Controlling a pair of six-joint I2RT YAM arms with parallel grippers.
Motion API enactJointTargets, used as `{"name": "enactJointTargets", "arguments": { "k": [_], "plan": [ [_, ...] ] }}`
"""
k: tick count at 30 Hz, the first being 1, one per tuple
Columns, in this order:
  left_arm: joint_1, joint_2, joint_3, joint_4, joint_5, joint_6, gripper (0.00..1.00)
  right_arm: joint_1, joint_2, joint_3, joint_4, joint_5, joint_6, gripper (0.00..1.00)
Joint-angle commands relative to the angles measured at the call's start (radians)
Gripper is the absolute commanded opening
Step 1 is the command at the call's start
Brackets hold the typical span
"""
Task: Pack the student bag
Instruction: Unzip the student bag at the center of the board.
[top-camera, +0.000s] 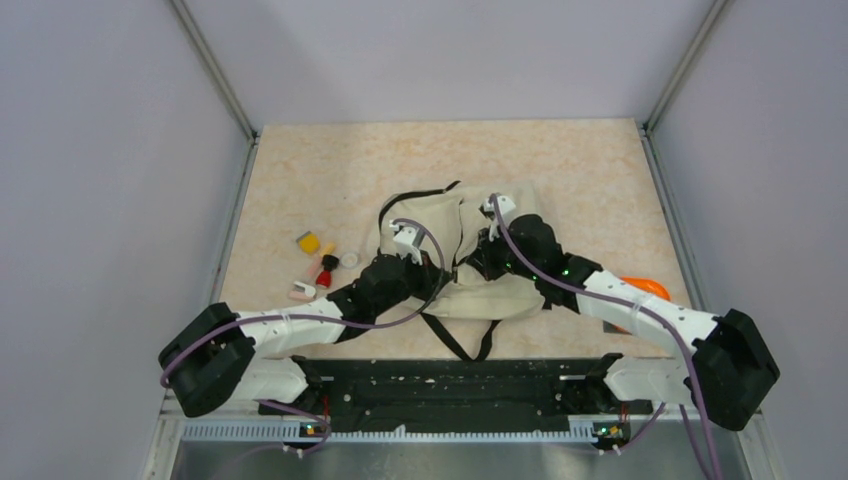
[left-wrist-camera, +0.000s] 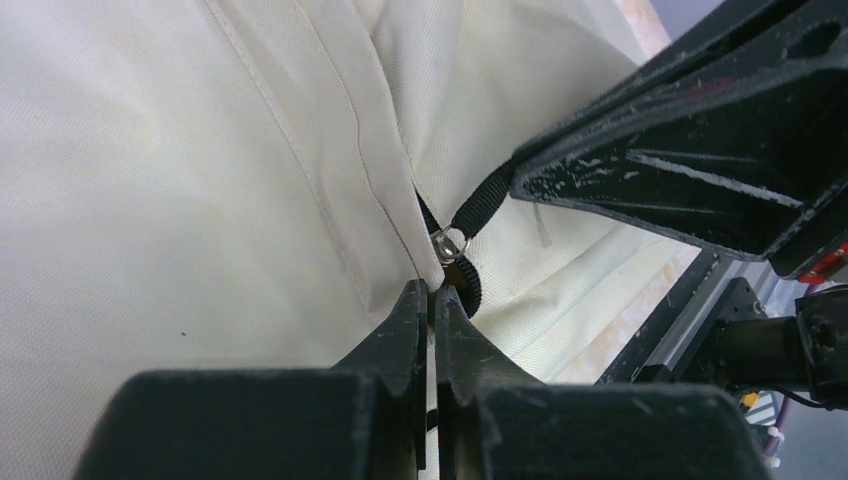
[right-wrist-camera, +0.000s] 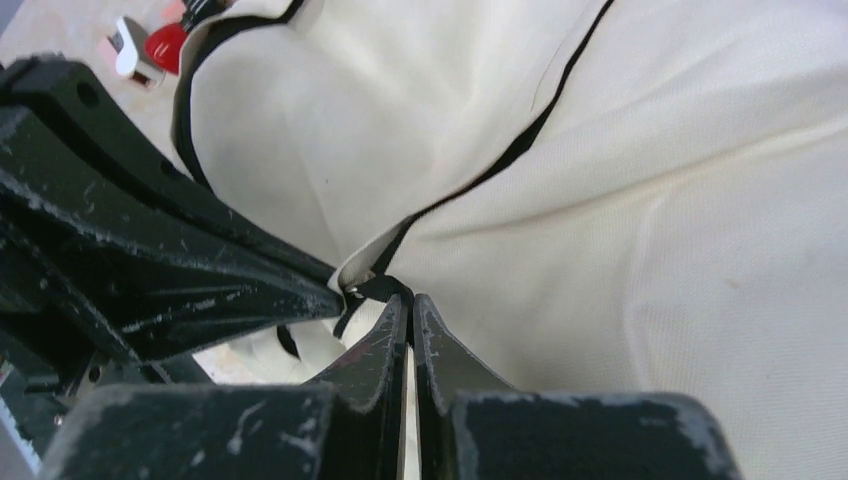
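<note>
The student bag (top-camera: 503, 296), cream fabric with black straps, lies mid-table; its cloth fills both wrist views (left-wrist-camera: 200, 180) (right-wrist-camera: 640, 200). My left gripper (top-camera: 452, 272) (left-wrist-camera: 432, 290) is shut on a fold of the bag's cloth right beside the black zipper (left-wrist-camera: 466, 288). My right gripper (top-camera: 474, 262) (right-wrist-camera: 410, 298) is shut on the black zipper pull strap (right-wrist-camera: 385, 288), which runs to a small metal ring (left-wrist-camera: 452, 242). The two grippers' tips almost touch over the bag's middle. The bag's inside is hidden.
Small items lie left of the bag: a yellow piece (top-camera: 308, 241), a red bottle (top-camera: 324, 275), a pink-white piece (top-camera: 300, 292) and a white cap (top-camera: 349, 260). An orange thing (top-camera: 645, 287) lies under the right arm. Black straps (top-camera: 470, 345) trail toward the near edge.
</note>
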Motion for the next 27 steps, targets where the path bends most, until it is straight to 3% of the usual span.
{"name": "enactJointTargets", "arguments": {
  "k": [1, 9, 16, 27],
  "plan": [
    [-0.005, -0.031, -0.001, 0.053, 0.013, 0.003, 0.0, 0.009, 0.03, 0.112, 0.074, 0.11, -0.035, 0.0],
    [-0.005, -0.043, -0.026, 0.08, 0.032, 0.007, 0.0, 0.009, 0.174, 0.255, 0.035, 0.267, -0.14, 0.0],
    [-0.005, -0.09, -0.069, 0.085, -0.045, -0.013, 0.0, 0.007, 0.283, 0.37, -0.063, 0.49, -0.2, 0.0],
    [-0.005, -0.08, -0.096, 0.11, 0.004, 0.002, 0.0, -0.047, 0.472, 0.562, 0.0, 0.479, -0.254, 0.0]
  ]
}}
